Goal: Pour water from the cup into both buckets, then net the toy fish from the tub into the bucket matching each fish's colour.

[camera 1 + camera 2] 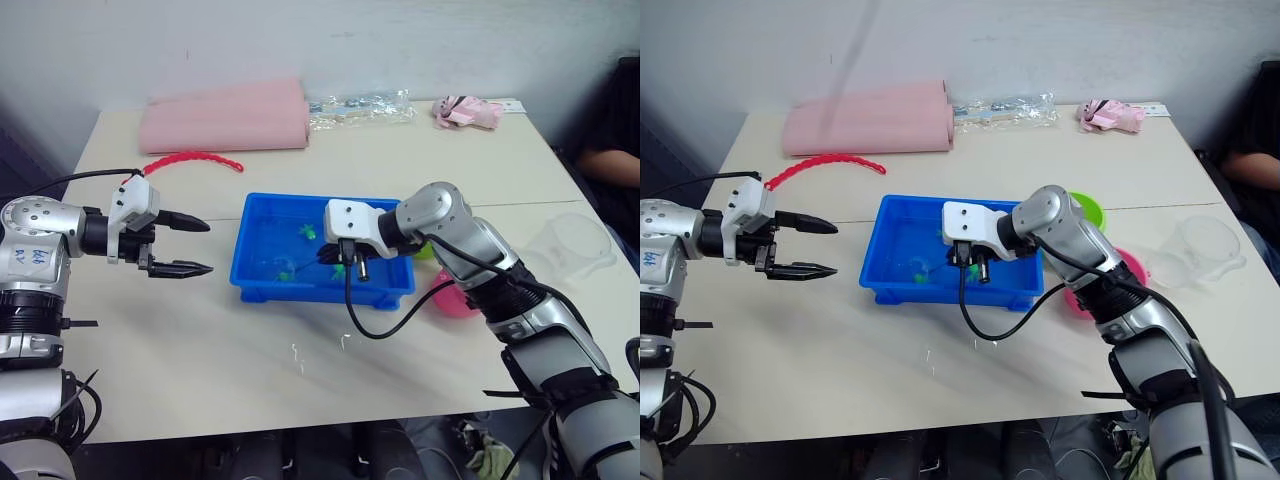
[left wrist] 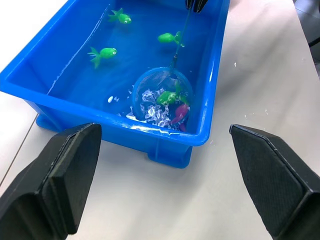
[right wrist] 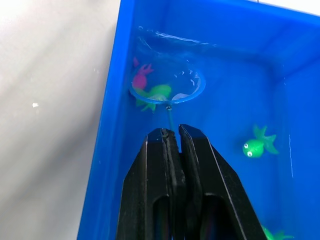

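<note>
The blue tub [image 1: 262, 285] holds water and several toy fish. My right gripper [image 3: 170, 133] is shut on the thin handle of the net [image 2: 162, 92], whose blue hoop dips in the water by the tub's left near corner. A green fish [image 2: 166, 97] and a pink fish [image 2: 180, 114] lie at the hoop; I cannot tell if they are inside the mesh. Three green fish [image 2: 104, 52] swim loose. My left gripper [image 1: 209, 247] hangs open left of the tub. The green bucket [image 1: 1088, 208] and pink bucket [image 1: 1130, 268] stand right of the tub, partly behind my right arm. The clear cup [image 1: 1208, 245] stands farther right.
A rolled pink cloth [image 1: 225, 120], a red wavy strip [image 1: 195, 158], a clear plastic bag [image 1: 360, 108] and a small pink item [image 1: 465, 112] lie at the table's far side. A black cable [image 1: 380, 325] loops over the tub's front rim. A person [image 1: 610, 130] sits at the right edge.
</note>
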`<action>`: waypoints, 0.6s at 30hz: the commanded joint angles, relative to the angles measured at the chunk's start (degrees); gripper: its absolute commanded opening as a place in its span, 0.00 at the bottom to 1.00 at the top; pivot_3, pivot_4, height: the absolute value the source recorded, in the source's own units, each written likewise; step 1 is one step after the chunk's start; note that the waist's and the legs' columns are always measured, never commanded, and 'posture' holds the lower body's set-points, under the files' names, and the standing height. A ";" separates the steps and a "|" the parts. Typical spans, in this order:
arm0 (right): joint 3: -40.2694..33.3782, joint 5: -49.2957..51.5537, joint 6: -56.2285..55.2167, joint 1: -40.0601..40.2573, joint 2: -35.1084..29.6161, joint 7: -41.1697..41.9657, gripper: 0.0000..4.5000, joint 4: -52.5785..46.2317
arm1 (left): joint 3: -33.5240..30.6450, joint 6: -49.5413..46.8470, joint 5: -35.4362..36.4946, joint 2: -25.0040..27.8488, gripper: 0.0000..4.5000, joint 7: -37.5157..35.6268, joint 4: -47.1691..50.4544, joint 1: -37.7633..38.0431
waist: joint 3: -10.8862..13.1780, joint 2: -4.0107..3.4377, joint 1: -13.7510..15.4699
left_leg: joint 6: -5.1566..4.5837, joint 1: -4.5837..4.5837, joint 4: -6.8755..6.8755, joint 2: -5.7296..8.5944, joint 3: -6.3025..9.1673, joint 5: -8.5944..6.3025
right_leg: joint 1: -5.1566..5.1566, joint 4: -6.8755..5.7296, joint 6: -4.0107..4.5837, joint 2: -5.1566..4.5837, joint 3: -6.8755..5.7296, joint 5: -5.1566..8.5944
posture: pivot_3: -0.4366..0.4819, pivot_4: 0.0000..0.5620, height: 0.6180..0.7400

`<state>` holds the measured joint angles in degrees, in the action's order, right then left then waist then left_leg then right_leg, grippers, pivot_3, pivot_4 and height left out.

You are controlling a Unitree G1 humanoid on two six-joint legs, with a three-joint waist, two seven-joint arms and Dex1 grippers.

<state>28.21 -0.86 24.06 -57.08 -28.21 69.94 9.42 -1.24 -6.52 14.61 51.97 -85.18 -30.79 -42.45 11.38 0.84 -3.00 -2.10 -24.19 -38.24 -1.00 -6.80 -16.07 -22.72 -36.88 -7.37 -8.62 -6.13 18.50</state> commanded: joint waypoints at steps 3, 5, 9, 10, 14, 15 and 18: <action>0.19 -3.85 -1.36 -1.87 -2.80 0.88 0.00 -0.90 | -1.60 -0.84 0.75 1.37 0.99 0.09 2.25 0.19 | 0.00 0.00 0.06 | 0.00 0.00 -0.01 0.00 0.00 0.00 | 0.00 0.00 0.00 0.00 0.00 0.00 | 0.48 0.27 1.00; 0.35 -4.36 -1.76 -1.82 -2.81 0.98 0.00 -0.90 | -1.61 -1.07 0.74 1.33 0.99 0.16 2.40 0.20 | 0.00 0.00 0.04 | 0.00 0.00 -0.01 0.00 0.00 0.00 | 0.00 0.00 0.00 0.00 0.00 0.00 | 0.48 0.27 1.00; -0.52 -4.53 -3.33 -1.70 -1.71 0.01 0.00 -0.34 | -1.53 -1.45 0.72 1.29 0.99 0.14 2.73 0.23 | 0.00 0.00 0.00 | 0.00 0.00 -0.01 -0.01 0.00 0.00 | 0.00 0.00 0.00 0.00 0.00 0.00 | 0.48 0.27 1.00; -0.80 -4.47 -3.69 -1.69 -1.49 -0.28 0.00 -0.16 | -1.52 -1.52 0.73 1.28 0.99 0.15 2.81 0.24 | 0.00 0.00 -0.07 | 0.00 0.00 -0.01 -0.01 0.00 0.00 | 0.00 0.00 0.00 0.00 0.00 0.00 | 0.48 0.27 1.00; -2.09 -4.42 -8.27 -1.68 -1.89 -1.00 0.00 1.88 | -1.80 -1.66 0.95 1.28 0.99 0.28 3.50 1.18 | 0.00 0.00 -0.07 | 0.00 0.00 -0.01 -0.01 -0.02 0.00 | 0.00 0.00 0.00 0.00 0.00 0.00 | 0.48 0.27 1.00; -2.32 -4.53 -9.29 -1.51 -2.08 -1.32 0.00 2.27 | -1.89 -1.79 1.05 1.30 0.99 0.33 3.72 1.39 | 0.00 0.00 -0.07 | 0.00 0.00 -0.01 0.00 -0.02 0.00 | 0.00 0.00 0.00 0.00 0.00 0.00 | 0.48 0.27 1.00; -3.72 -4.37 -12.85 -0.55 -2.47 -2.84 0.00 3.07 | -2.43 -2.10 1.49 1.34 0.99 0.72 4.69 2.67 | 0.00 0.00 -0.07 | 0.00 0.00 -0.01 -0.01 -0.02 0.00 | 0.00 0.00 0.00 0.00 0.00 0.00 | 0.48 0.27 1.00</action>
<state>27.55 -5.42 14.29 -57.35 -29.98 68.39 12.80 -1.68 -8.45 14.74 51.97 -84.60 -27.95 -40.27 11.38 0.84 -3.07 -2.10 -24.19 -38.25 -1.00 -6.82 -16.07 -22.73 -36.89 -7.37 -8.63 -6.13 18.50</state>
